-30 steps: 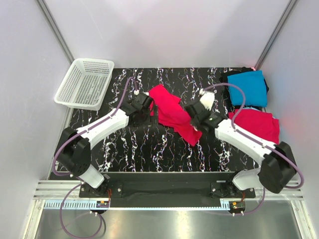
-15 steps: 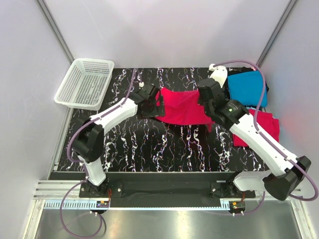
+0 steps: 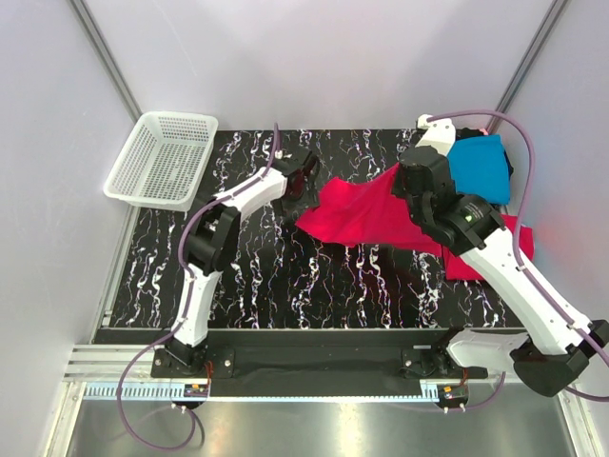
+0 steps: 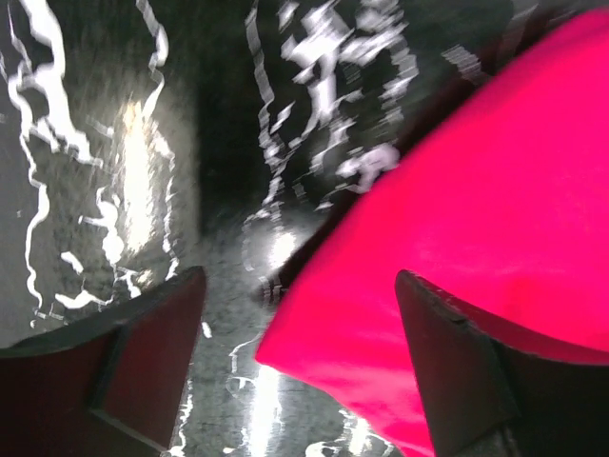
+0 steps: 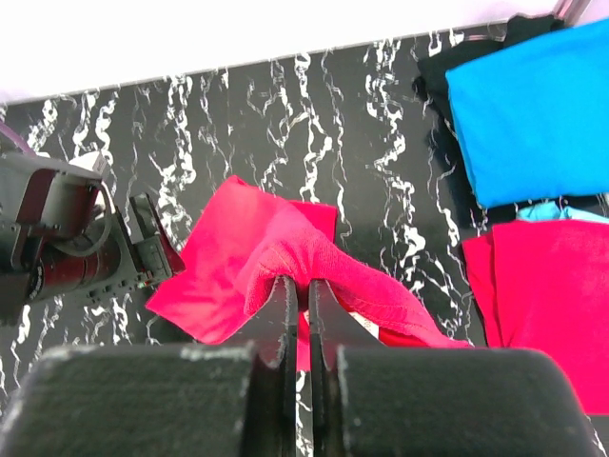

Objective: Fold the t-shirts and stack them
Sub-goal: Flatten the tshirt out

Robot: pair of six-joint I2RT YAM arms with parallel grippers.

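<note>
nearest you in the top view is the black, white-veined worktop. at the right of that frame, beside your right arm, the folded pinkish-red t-shirt lies flat on it.

a little farther up, around the middle of the frame, the held pinkish-red t-shirt stretches in a slanted sheet. its left part is low over the worktop and its right end is lifted. in the right wrist view your right fingers are pressed together, pinching a raised ridge of this shirt, with the rest of the cloth draping away on both sides. in the left wrist view your left fingers stand wide apart with the shirt's left edge lying between them. that view is blurred, so you cannot tell whether the cloth touches either finger.

farther still, in the upper right of the top view, the turquoise-blue t-shirt lies folded just above the folded red one. the black t-shirt sits under it, showing past its left and top edges in the right wrist view.

at the upper left, the white mesh basket sits at the worktop's far left corner, well apart from all the shirts.
</note>
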